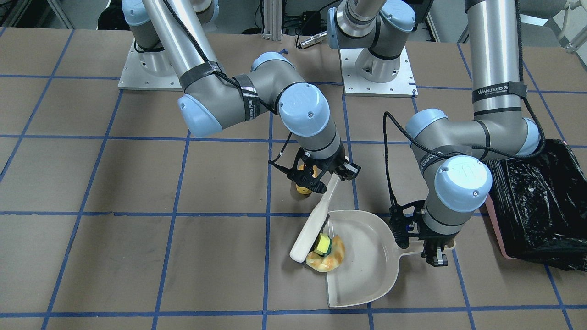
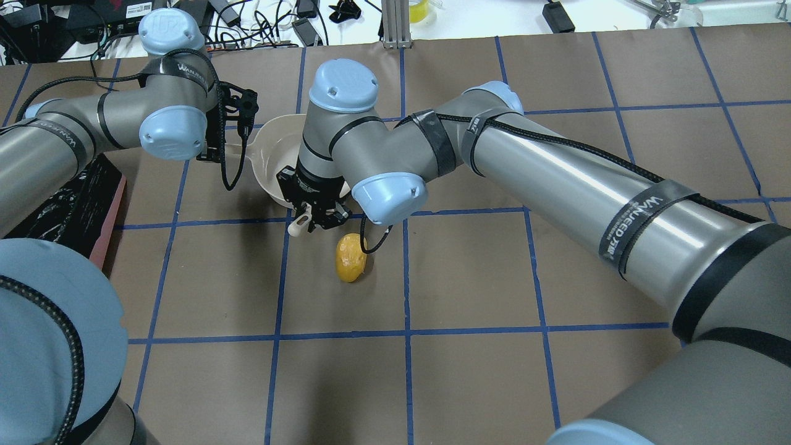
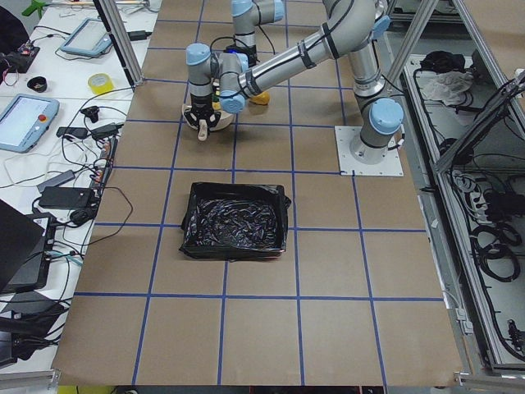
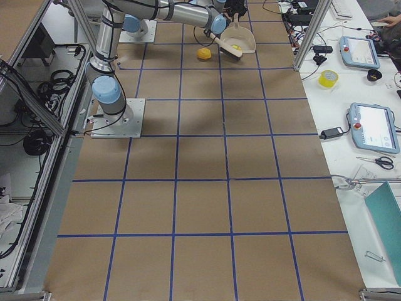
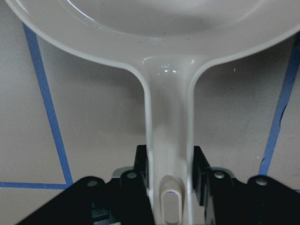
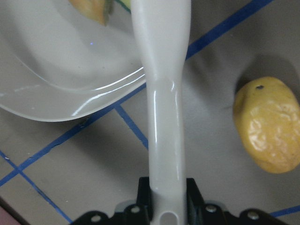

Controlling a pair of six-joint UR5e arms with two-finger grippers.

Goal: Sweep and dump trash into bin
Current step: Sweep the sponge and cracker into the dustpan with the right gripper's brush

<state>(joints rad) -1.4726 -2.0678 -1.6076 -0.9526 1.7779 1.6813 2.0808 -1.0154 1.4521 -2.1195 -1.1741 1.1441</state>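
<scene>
My left gripper point(image 1: 434, 251) is shut on the handle of the cream dustpan point(image 1: 367, 256), which is tilted with its handle raised off the table; the left wrist view shows the handle point(image 5: 168, 140) between the jaws. My right gripper point(image 1: 336, 173) is shut on the handle of the cream brush point(image 1: 308, 236), whose head rests at the pan's mouth. The croissant-like piece point(image 1: 328, 260) and the yellow-green sponge chunk point(image 1: 323, 244) lie at the pan's lip against the brush. The golden-brown potato-like lump point(image 2: 350, 258) lies on the table outside the pan, beside the right gripper point(image 6: 167, 190). The black-lined pink bin point(image 1: 536, 201) stands beside the left arm.
Brown paper with a blue tape grid covers the table point(image 2: 469, 278). The two arm base plates point(image 1: 378, 68) are at the robot's side of the table. Operator desks with tablets and a tape roll point(image 4: 328, 78) stand beyond the far edge.
</scene>
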